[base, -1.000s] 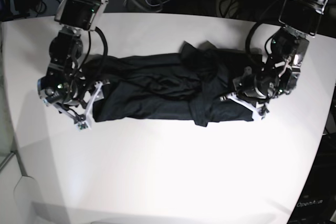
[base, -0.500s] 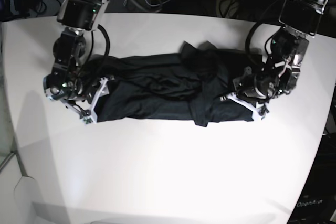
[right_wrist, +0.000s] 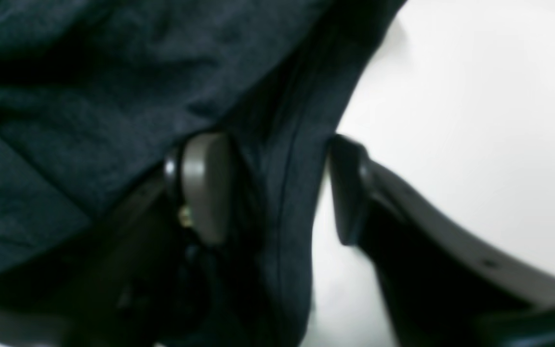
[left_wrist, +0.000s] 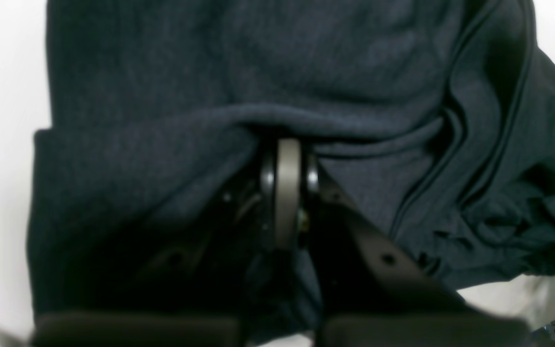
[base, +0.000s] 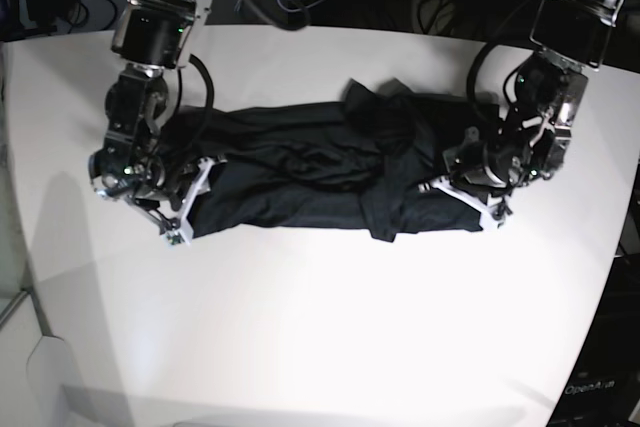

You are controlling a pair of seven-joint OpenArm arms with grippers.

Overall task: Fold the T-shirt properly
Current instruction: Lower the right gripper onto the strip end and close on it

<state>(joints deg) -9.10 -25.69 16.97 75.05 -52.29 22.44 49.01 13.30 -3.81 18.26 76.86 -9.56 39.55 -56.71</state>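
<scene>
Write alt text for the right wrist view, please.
Close view of the right gripper, its jaws apart around a folded edge of the black T-shirt. One finger lies against the cloth, the other over the bare white table.

T-shirt (base: 320, 172) rumpled on table (base: 330, 327)
</scene>
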